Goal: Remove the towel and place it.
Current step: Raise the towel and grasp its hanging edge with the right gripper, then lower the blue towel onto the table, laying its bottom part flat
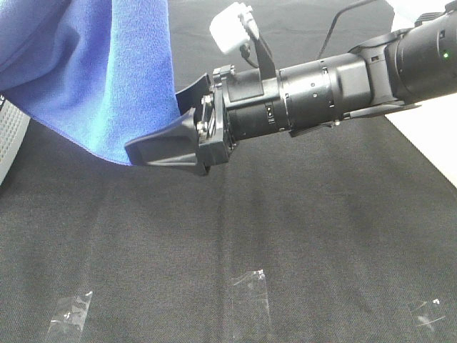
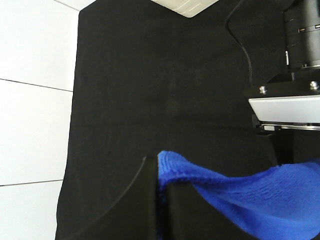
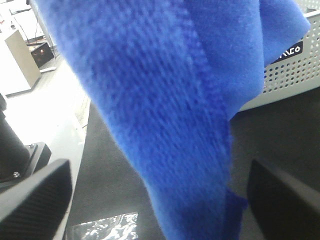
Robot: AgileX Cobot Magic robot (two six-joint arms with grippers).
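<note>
The bright blue towel [image 1: 86, 71] hangs in the air at the upper left, its lower corner dangling above the black table cloth [image 1: 285, 229]. My right gripper [image 1: 158, 123] reaches in from the right and stands open. One finger is in front of the towel's lower edge and the other is partly behind it. In the right wrist view the towel [image 3: 165, 100] hangs between the two spread fingers [image 3: 35, 200], with no pinch on it. My left gripper [image 2: 159, 175] is shut on a top edge of the towel [image 2: 250, 200]. The left arm is outside the exterior view.
A white perforated box [image 1: 8, 136] stands at the left edge behind the towel, also in the right wrist view [image 3: 290, 70]. Strips of clear tape [image 1: 250, 289] lie on the cloth near the front. Pale floor [image 1: 428, 136] begins past the cloth's right edge.
</note>
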